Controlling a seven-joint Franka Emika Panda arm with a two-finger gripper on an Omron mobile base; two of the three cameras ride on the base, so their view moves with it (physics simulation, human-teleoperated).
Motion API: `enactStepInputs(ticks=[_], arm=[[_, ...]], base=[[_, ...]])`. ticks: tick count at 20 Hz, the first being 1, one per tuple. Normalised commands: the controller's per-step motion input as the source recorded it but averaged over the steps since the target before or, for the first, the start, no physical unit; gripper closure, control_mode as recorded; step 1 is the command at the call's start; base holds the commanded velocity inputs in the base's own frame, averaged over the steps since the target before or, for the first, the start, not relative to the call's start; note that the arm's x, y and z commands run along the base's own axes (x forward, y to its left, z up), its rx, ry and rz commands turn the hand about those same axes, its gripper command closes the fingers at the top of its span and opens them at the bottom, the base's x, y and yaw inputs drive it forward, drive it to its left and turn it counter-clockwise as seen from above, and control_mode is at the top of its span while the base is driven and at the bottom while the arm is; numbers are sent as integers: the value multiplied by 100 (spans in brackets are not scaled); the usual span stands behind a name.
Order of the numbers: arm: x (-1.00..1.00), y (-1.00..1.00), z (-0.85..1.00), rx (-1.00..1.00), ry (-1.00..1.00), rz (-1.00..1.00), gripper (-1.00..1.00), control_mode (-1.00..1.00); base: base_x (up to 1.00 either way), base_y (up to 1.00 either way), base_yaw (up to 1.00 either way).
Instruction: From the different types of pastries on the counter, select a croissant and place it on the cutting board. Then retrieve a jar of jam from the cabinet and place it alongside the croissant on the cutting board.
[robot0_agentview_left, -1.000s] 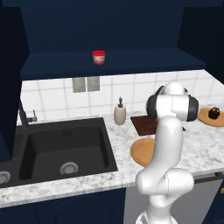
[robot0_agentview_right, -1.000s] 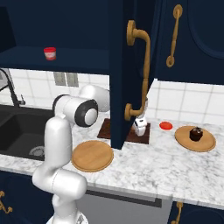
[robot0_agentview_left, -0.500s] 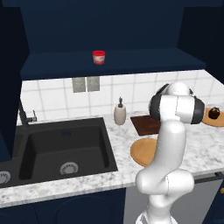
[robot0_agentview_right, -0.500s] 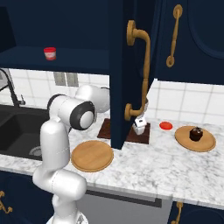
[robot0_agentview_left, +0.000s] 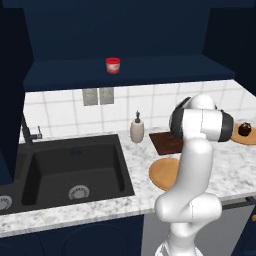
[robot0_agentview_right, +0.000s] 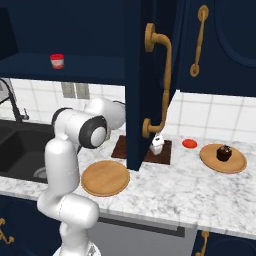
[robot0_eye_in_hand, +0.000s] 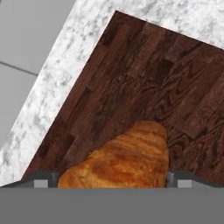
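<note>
The golden-brown crescent croissant lies on the flat dark brown wooden cutting board, and the white arm's hand hangs low over it with its two fingers spread wide apart, one on each side of the pastry. From the hand's own camera the finger tips flank the croissant without closing on it, though I cannot tell whether they touch it.

The board sits on the white marble tabletop with grey veining, close to the tiled back wall. Just in front of it, nearer to me, rests a round light-tan wooden plate. To the right of the board lies a small flat red disc, and further right a second tan plate carries a dark brown round muffin.

The small red jar of jam with its pale band stands on the shelf of the dark navy blue cabinet, whose door, with a curved bronze-gold handle, stands open. A beige soap dispenser bottle stands left of the board, beside the black sink.
</note>
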Motion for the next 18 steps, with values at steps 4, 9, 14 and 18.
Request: enactStepInputs(ticks=[4, 9, 14, 18], arm=[[1, -21, -39, 0, 16, -2, -100, -100], [-7, -15, 7, 0, 8, -2, -100, -100], [-17, 36, 31, 0, 2, -1, -100, -100], [-48, 60, 4, 0, 0, 0, -100, -100]], base=[[0, 0, 0], [0, 0, 0], [0, 0, 0], [0, 0, 0]])
